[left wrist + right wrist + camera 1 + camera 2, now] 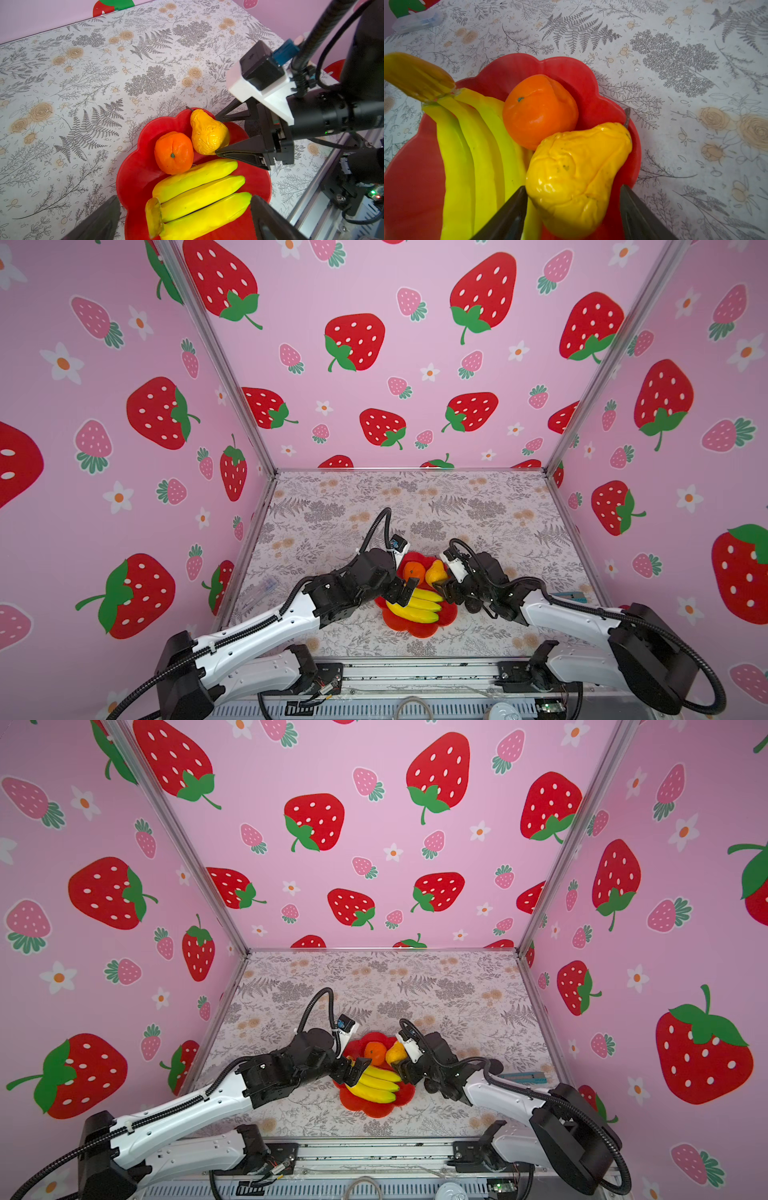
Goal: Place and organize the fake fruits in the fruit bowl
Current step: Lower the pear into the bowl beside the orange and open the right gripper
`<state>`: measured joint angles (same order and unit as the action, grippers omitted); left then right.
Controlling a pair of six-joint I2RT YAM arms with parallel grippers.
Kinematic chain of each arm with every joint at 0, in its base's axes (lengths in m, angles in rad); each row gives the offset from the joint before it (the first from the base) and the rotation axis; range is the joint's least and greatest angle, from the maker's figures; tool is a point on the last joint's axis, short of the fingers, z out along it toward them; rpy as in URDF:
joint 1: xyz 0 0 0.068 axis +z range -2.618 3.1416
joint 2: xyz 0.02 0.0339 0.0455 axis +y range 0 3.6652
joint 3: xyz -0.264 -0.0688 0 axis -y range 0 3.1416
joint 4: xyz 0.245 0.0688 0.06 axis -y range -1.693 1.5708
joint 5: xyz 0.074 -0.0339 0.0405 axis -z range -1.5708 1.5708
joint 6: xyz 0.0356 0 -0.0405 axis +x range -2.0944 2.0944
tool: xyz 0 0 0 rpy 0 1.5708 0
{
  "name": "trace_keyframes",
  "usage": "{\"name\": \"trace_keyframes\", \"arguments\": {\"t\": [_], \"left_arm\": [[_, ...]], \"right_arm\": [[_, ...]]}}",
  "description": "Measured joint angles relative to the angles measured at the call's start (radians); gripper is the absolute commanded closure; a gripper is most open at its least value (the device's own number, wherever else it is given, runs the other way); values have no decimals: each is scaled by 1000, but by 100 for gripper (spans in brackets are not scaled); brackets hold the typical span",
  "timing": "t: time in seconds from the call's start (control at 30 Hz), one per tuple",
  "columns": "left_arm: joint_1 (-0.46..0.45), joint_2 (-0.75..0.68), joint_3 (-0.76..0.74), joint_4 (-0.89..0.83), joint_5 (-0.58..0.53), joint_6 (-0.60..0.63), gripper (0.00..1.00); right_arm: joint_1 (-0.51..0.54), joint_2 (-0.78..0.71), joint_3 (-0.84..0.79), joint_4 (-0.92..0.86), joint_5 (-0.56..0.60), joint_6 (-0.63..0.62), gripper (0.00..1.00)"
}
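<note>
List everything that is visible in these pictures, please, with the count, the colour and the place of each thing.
fruit bowl: one, red, on the table, near the front middle
banana bunch: one of three bananas, yellow, in the bowl, near side
orange: one, orange, in the bowl, far side
pear: one, yellow, in the bowl, beside the orange
clear plastic piece: one, transparent, table's left edge
teal object: one, table's right edge, too small to identify
table: one, grey floral cover
walls: three, pink, strawberry print
left gripper: one, black, open over the bananas
right gripper: one, black, open around the pear
</note>
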<state>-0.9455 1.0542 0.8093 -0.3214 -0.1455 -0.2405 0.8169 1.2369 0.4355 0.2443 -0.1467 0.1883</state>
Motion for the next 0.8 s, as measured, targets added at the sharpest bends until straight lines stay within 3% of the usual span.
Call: {"name": "trace_keyframes", "arguments": {"t": [0.23, 0.3, 0.4, 0.57, 0.8], "left_arm": [[0, 0, 0, -2, 0, 0, 1], [0, 0, 0, -6, 3, 1, 1], [-1, -5, 0, -21, 34, 5, 1], [-2, -27, 0, -46, 104, 10, 1], [-3, -26, 0, -58, 151, 38, 1]], "right_arm": [[6, -97, 2, -53, 58, 21, 14], [6, -171, 1, -88, 88, 53, 0], [10, -308, -10, -149, 136, 116, 1], [13, -528, -65, -341, 272, 342, 1], [14, -503, -96, -519, 318, 581, 4]]}}
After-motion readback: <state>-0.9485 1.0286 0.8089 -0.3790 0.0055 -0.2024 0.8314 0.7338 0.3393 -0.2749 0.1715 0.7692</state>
